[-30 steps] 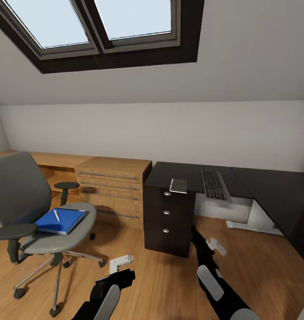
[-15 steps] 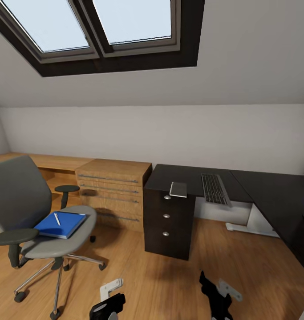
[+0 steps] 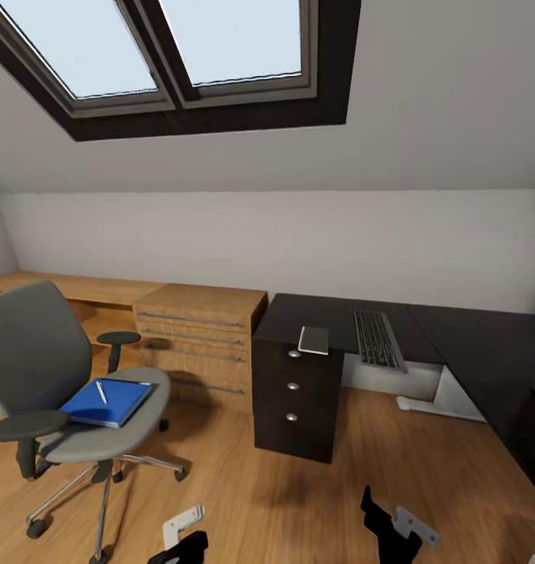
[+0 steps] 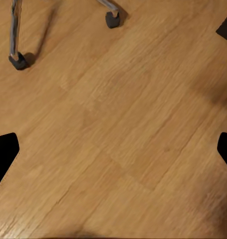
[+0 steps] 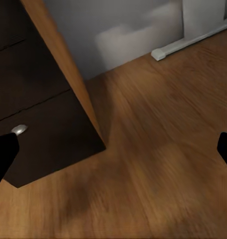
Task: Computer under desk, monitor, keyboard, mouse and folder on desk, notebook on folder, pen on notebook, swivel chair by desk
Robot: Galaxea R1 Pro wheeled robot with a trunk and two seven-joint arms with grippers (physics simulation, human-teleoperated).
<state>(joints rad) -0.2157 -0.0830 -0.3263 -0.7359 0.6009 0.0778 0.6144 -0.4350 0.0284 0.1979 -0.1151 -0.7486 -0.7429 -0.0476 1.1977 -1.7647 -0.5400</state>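
Saw blue folder (image 3: 106, 402) with pen (image 3: 100, 392) on swivel chair (image 3: 59, 384) (keyboard (image 3: 376, 338) on desk (image 3: 455, 337)); both claws spread wide.

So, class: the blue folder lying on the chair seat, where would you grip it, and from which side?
Grip the folder at its front right corner, which lies inside the seat edge, coming from the chair's open front. It lies flat, so jaws need an edge to close over. The pen lies loose on top, so keep it level.
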